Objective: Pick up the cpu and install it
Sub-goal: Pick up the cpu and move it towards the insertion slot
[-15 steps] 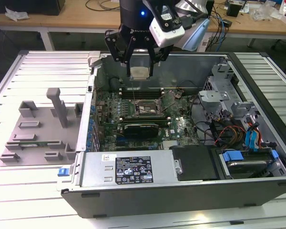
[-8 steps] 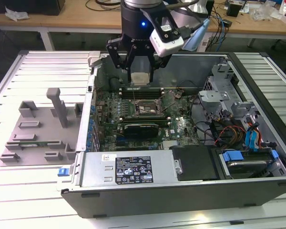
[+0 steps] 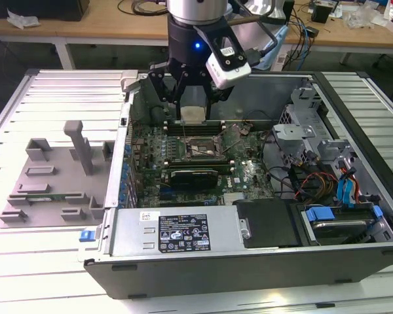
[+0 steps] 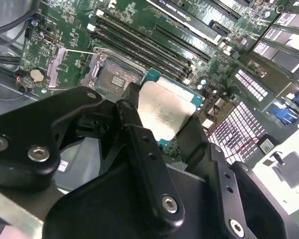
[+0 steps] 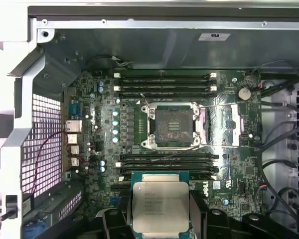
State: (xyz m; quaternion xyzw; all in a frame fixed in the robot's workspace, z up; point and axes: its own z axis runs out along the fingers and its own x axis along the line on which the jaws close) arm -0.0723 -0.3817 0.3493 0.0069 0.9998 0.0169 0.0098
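– Black fingers (image 4: 139,149) of the gripper (image 4: 165,123) sit closest to my second wrist view. They are clamped on the cpu (image 4: 167,112), one finger on each of two opposite edges.

– Which face can you see?

– Its silvery metal top, in both wrist views, with a green edge showing round it.

– Where is it relative to the socket (image 5: 174,126)?

– Apart from it. In my first wrist view the socket is a dark square in a metal frame on the motherboard (image 5: 241,164). It is uncovered, with thin wire levers (image 5: 224,104) standing out beside it. In that view a bank of long black memory slots (image 5: 164,163) shows between the socket and the held cpu.

– And from outside?

– In the exterior view the arm (image 3: 193,13) reaches down into the open computer case (image 3: 249,265), which lies on its side on a white slatted table (image 3: 26,261). I read the cpu as hanging above the motherboard, clear of it. It is high above roughly the socket's place, and only looks past it from that camera.

– Anything else around it?

– A grey plastic tray (image 3: 52,176) rests on the table at the exterior view's left, just beside the case. Inside the case, at the exterior view's right, I see a drive cage (image 3: 340,226) with blue tabs and a tangle of cables.
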